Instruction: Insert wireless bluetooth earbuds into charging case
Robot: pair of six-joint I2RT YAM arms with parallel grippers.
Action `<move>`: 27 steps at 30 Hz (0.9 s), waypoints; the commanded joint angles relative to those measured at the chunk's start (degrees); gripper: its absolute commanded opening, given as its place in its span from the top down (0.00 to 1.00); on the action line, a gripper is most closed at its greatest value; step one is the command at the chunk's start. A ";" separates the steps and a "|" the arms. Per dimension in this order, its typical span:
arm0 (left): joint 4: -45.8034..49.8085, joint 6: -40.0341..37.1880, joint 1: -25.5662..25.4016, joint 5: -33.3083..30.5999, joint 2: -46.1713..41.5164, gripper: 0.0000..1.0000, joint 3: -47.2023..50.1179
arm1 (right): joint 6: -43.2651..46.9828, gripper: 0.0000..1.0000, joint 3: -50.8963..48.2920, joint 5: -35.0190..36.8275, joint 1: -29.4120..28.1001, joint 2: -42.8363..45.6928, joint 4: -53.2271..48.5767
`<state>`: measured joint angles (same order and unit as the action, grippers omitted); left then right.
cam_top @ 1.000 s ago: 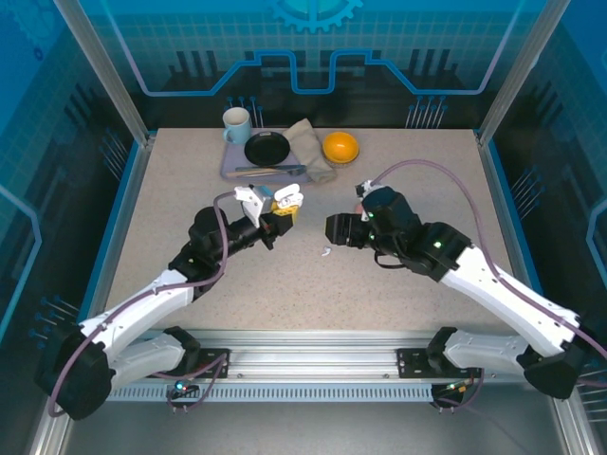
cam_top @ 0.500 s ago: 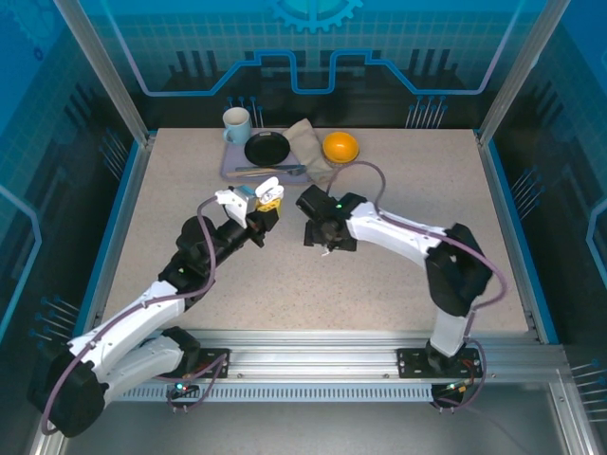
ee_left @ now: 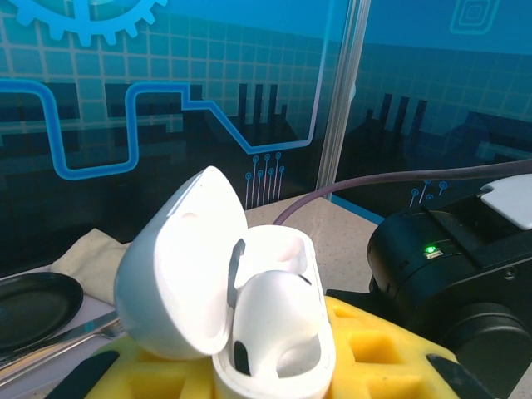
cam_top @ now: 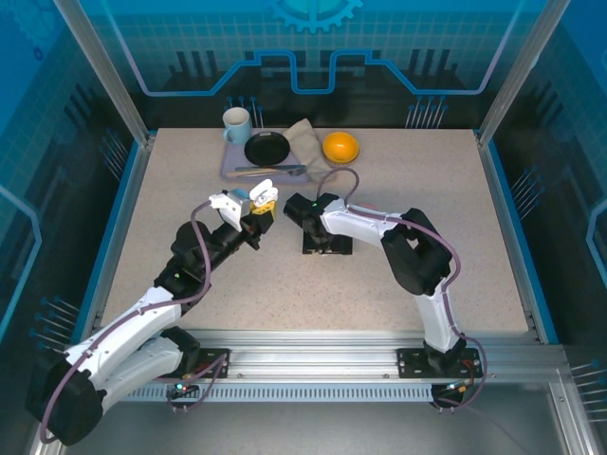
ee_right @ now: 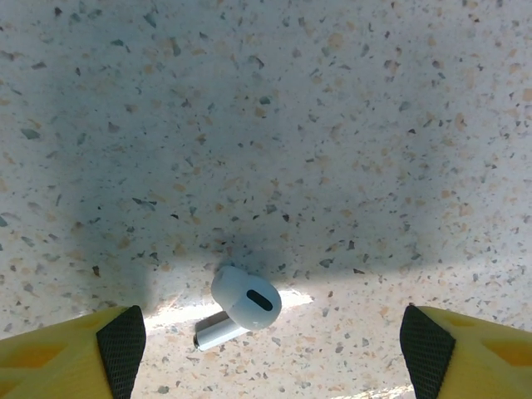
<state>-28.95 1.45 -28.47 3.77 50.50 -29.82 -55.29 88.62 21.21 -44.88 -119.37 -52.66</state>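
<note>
Top external: right gripper [cam_top: 319, 237] points down near left gripper [cam_top: 254, 204].
Left wrist: jaws clamped on the open charging case [ee_left: 270, 332].
Right wrist: jaws apart; white earbud [ee_right: 243, 303] lies on tabletop [ee_right: 349, 125] between them, stem roughly along the closing line.

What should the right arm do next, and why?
Probably lower the right gripper straight down and close on the white earbud. It lies on the table between the open fingers, not yet touched, while the left gripper holds the charging case with its lid open.
</note>
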 commanded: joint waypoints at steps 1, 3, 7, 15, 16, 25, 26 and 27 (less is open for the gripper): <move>-1.33 0.21 0.63 -0.83 -0.97 1.00 0.21 | -0.07 0.16 -0.65 1.85 0.15 -0.69 -1.68; -1.30 0.22 0.61 -0.78 -0.88 1.00 0.12 | 0.02 0.16 -1.31 2.07 0.16 -0.36 -1.58; -1.45 0.35 0.73 -0.76 -0.59 1.00 0.03 | 0.14 0.17 -2.95 2.07 0.15 0.68 -0.89; -1.90 1.01 0.70 -0.70 0.15 1.00 -0.06 | -0.20 0.17 -6.98 2.05 0.17 3.85 0.89; -1.87 1.09 0.74 -0.68 0.26 1.00 -0.14 | -0.28 0.17 -7.29 2.13 0.23 4.17 0.95; -1.99 1.31 0.77 -0.26 0.76 1.00 -0.56 | -0.29 0.17 -8.56 2.49 0.06 6.67 1.10; -1.98 1.36 0.69 -0.25 0.74 1.00 -0.59 | -0.38 0.17 -8.60 2.60 0.09 6.94 0.99; -1.96 1.36 0.74 -0.25 0.80 1.00 -0.58 | -0.34 0.17 -8.65 2.76 0.19 7.25 0.86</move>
<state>-28.99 1.61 -28.27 3.79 51.33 -29.82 -55.29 80.55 22.35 -44.91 -114.74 -50.30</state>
